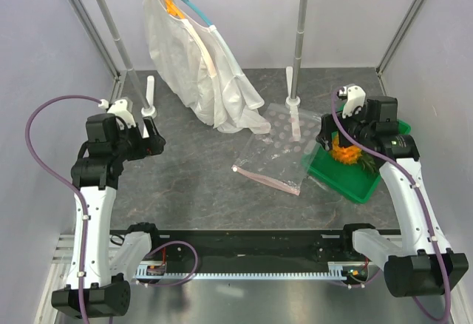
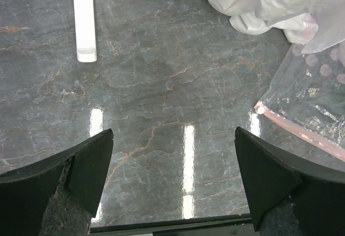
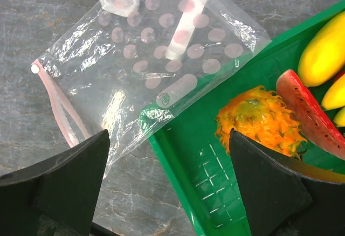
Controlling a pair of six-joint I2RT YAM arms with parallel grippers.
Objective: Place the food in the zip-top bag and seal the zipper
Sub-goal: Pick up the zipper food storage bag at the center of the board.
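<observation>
Hand [image 3: 168, 134] spread wide, pineapple [image 3: 254, 120], watermelon slice [image 3: 310, 112] in green tray [image 3: 215, 203], bag [image 3: 145, 63] overlapping rim

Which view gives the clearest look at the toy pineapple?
The right wrist view: the pineapple lies mostly unobstructed in the green tray, its spiky orange surface close and sharp. The top external view shows only a small orange patch of it, partly hidden by the right arm. The left wrist view misses it entirely.

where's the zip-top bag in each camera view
Top external: the zip-top bag lies right of centre, beside the green tray's left rim.
Left wrist: only its corner, at the far right edge.
Right wrist: upper left to centre, overlapping the tray's rim.
Shared landmark: the pinkish zipper along its mouth edge, visible in all three.
</observation>
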